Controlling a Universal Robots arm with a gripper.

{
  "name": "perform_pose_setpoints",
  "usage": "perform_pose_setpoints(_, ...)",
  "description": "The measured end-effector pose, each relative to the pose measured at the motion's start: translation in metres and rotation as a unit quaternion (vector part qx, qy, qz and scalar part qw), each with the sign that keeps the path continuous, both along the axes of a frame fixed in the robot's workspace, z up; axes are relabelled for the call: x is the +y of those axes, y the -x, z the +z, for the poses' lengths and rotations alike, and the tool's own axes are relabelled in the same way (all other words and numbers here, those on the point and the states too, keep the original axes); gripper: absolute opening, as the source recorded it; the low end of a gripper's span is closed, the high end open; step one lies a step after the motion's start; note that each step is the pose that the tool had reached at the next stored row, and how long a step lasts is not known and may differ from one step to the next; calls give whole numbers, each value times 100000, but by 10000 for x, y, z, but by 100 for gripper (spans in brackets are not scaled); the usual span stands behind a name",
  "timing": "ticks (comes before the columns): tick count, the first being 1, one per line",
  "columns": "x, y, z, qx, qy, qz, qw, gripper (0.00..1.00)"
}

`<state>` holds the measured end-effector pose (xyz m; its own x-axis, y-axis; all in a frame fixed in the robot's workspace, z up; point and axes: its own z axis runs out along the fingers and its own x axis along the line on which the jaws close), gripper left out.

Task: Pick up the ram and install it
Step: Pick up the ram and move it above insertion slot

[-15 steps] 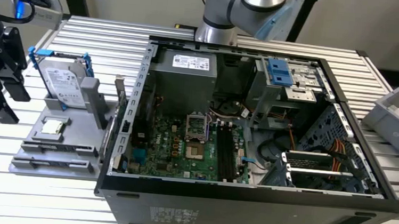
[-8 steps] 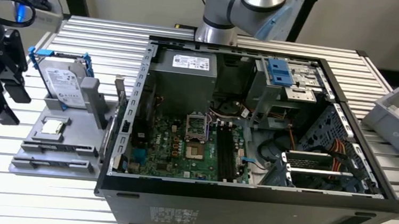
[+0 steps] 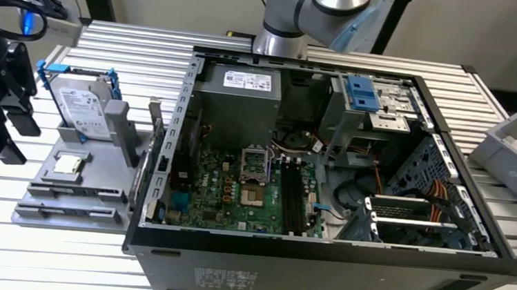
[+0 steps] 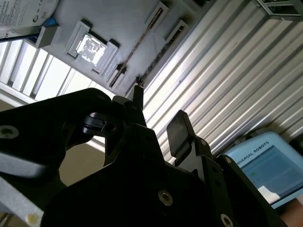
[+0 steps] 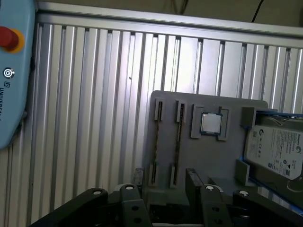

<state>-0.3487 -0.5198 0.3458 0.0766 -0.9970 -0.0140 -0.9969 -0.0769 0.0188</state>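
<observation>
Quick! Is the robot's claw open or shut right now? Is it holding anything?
Gripper: open, holding nothing; the ram lies in its grey tray.

Ram (image 5: pixel 178 137): ahead of the gripper (image 5: pixel 164 172), we see only its thin edge; chips too small to tell.
Hard drive (image 5: pixel 279 151): beside the gripper, cut off at the view's edge.

You have: grey holder (image 4: pixel 123 19) on ribbed surface (image 4: pixel 227 71); ram (image 4: pixel 137 47) and second stick (image 4: pixel 163 49) slotted in holder; processor chip (image 4: pixel 90 48) seated beside them; jaws spread, empty, near holder's edge.
</observation>
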Motion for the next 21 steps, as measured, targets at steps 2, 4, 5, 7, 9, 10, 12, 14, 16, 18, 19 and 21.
perform_pose_setpoints(2, 0, 1, -13, 1, 3, -4, 100000, 100)
perform_pose_setpoints(4, 0, 2, -28, 1, 2, -1, 100000, 100)
perform_pose_setpoints(5, 0, 2, -35, -1, 1, -2, 100000, 100)
perform_pose_setpoints(7, 0, 3, -50, -6, -6, -1, 100000, 100)
perform_pose_setpoints(9, 0, 4, -63, -4, -2, 1, 100000, 100)
perform_pose_setpoints(10, 0, 5, -70, -4, -3, -2, 100000, 100)
perform_pose_setpoints(12, 0, 5, -84, -1, 1, 0, 100000, 100)
perform_pose_setpoints(14, 0, 7, -99, 0, 0, -2, 100000, 100)
perform_pose_setpoints(16, 0, 7, -113, -3, 0, 0, 100000, 100)
perform_pose_setpoints(18, 0, 8, -127, -1, 3, -2, 100000, 100)
perform_pose_setpoints(19, 0, 8, -134, -1, 2, -3, 100000, 100)
perform_pose_setpoints(21, 0, 9, -149, -3, -1, -2, 100000, 100)
